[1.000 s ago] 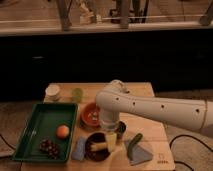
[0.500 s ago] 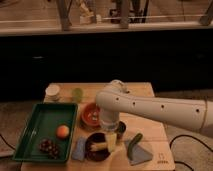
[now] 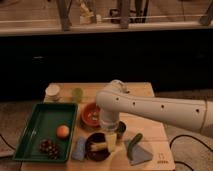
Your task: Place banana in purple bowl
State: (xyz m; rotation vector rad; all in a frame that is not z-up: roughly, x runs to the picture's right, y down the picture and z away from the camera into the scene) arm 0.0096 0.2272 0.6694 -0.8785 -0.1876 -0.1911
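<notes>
The purple bowl (image 3: 91, 152) is a small dark round bowl near the table's front edge, just right of the green tray. The banana (image 3: 99, 146), a pale-yellow bent piece, lies across the bowl's inside. My gripper (image 3: 110, 138) hangs from the white arm directly over the bowl's right rim, right by the banana's right end. I cannot tell whether it touches the banana.
A green tray (image 3: 30, 131) at the left holds a round orange fruit (image 3: 62, 131) and dark grapes (image 3: 49, 147). An orange-red bowl (image 3: 91, 114) sits behind the purple one. A white cup (image 3: 52, 91) and green cup (image 3: 77, 94) stand at the back. A green cucumber-like piece (image 3: 134, 145) lies on a grey cloth (image 3: 141, 156) at the right.
</notes>
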